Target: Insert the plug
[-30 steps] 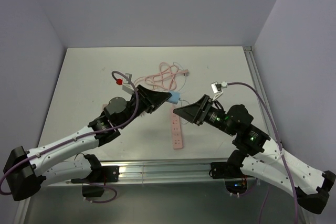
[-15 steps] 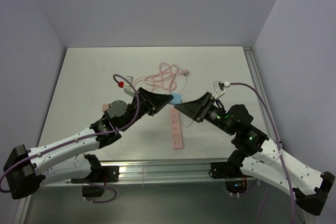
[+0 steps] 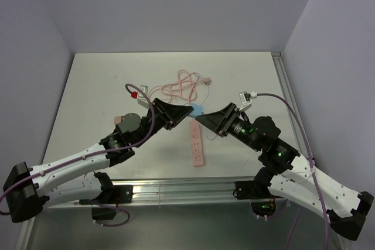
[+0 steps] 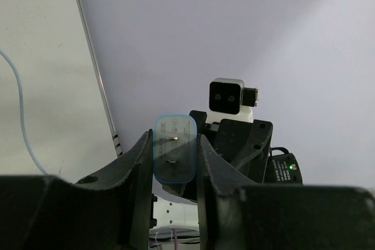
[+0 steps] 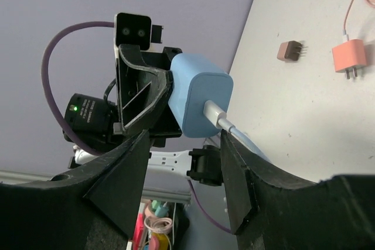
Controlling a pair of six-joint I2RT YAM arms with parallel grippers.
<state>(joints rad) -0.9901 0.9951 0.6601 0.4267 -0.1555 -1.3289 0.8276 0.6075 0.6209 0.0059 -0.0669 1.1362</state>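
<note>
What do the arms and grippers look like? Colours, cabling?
The left arm and right arm have white shells and black joints. The left gripper and right gripper are black and wedge-shaped. A purple cable runs along each arm. Green lights glow on the right arm.

We cannot read any text, brand or number in these views. On the flat face of the blue plug (image 4: 174,147), just above its two prongs, we see a few small printed marks (perhaps symbols, we cannot tell), but they are too small and faint to read. The pink power strip (image 3: 197,143) on the desk (image 3: 99,86) appears too small in the top view for any print on it to be read.
</note>
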